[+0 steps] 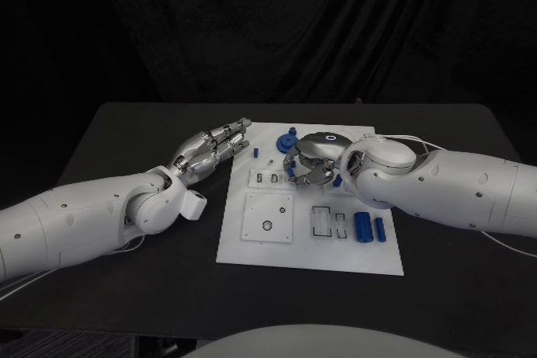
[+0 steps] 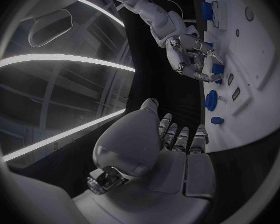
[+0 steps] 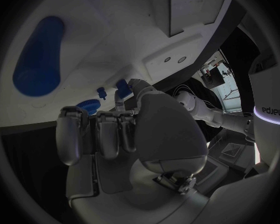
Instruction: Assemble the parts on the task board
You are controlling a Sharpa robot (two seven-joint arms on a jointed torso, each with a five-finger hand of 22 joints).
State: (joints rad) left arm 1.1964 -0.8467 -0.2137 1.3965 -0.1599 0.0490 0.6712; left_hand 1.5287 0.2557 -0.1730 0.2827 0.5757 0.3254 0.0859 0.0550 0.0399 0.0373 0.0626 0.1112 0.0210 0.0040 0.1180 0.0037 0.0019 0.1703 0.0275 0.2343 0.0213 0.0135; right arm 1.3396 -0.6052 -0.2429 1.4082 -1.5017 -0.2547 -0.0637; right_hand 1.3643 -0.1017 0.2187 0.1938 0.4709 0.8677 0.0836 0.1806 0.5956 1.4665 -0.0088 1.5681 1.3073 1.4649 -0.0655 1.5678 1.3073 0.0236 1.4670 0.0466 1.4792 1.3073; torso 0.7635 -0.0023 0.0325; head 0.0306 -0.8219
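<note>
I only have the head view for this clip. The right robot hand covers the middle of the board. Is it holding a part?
Observer: The right wrist view shows a fingertip of the right robot hand against a small blue part. I cannot confirm a full grip.
Operator: Is there anything in the left robot hand's palm?
Observer: No. In the left wrist view the left robot hand has a bare palm and straight fingers, beside the task board.
Operator: Is the blue gear free?
Observer: Yes. The left wrist view shows the blue gear on the board, apart from the right robot hand's fingers.
</note>
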